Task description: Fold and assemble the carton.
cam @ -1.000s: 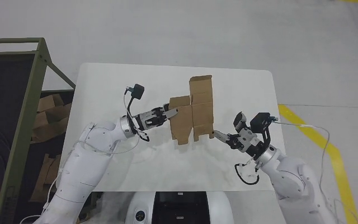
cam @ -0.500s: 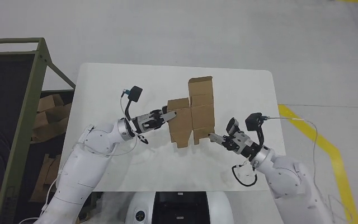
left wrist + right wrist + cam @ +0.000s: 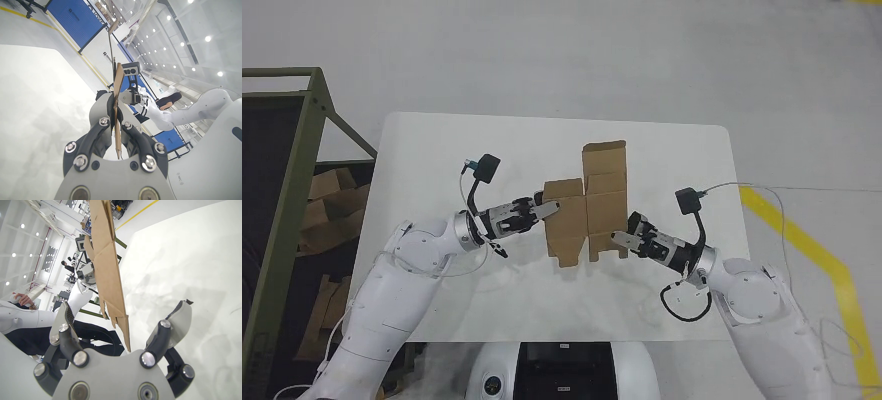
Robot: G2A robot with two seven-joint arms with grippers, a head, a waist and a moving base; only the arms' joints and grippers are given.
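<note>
Left fingers (image 3: 110,106): your left gripper (image 3: 550,208) is pinching the left edge of the flat brown cardboard carton (image 3: 587,200), with both dark pads pressing on the board from either side.
Right fingers (image 3: 66,311): your right gripper (image 3: 615,239) is holding them spread wide. The carton's corner tab is sitting in the gap between them, touching neither.
Carton: it is being held unfolded in the air over the middle of the white rounded table (image 3: 442,160), with its broad face turned up. Its long side is running from the far edge toward the near edge. It is hanging clear of the surface.
Gripper places: your left gripper is sitting on the side toward the table's left edge, and your right gripper on the side toward the near-right corner.
Beside the table: an olive-green metal frame (image 3: 312,100) is standing off the left edge, with brown cardboard pieces (image 3: 327,200) lying inside it.
</note>
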